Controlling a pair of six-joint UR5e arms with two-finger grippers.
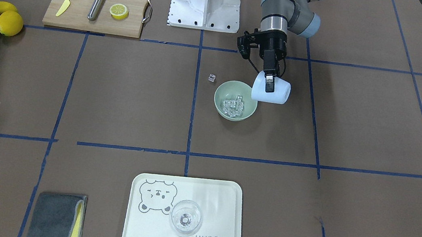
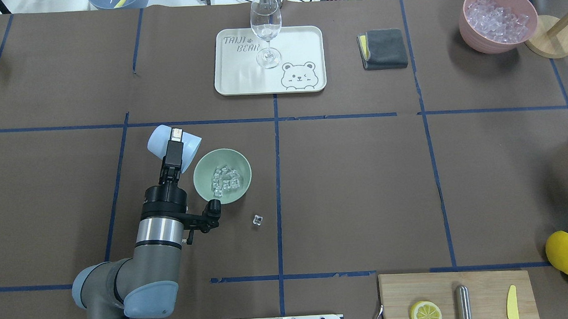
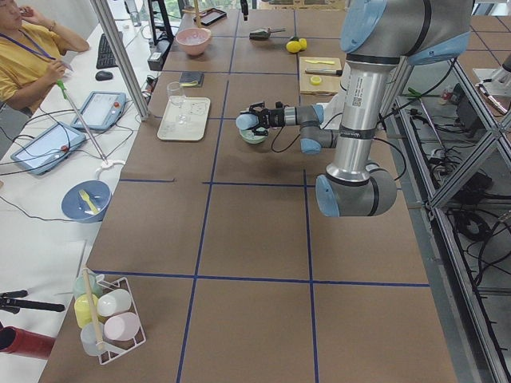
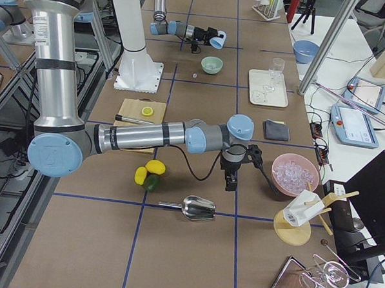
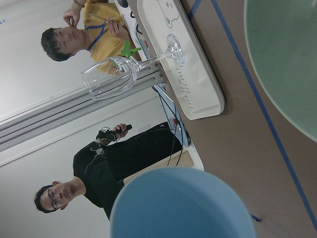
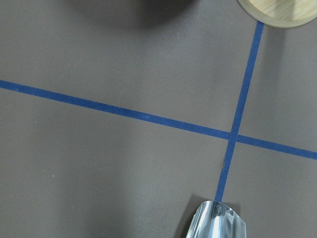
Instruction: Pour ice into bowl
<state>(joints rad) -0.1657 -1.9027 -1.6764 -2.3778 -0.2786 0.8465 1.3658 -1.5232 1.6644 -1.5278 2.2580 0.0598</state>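
On the table nearest the robot, a stray cube (image 2: 257,220) lies near the bowl (image 2: 203,175), which holds the ice (image 2: 226,179). Beyond, the left gripper (image 2: 174,138) pinches a tipped blue cup (image 2: 157,138); pouring appears done. Whether the right gripper (image 4: 230,183) is spread cannot be told.

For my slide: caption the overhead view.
Left end effector holds tipped cup beside bowl of ice; one cube outside.
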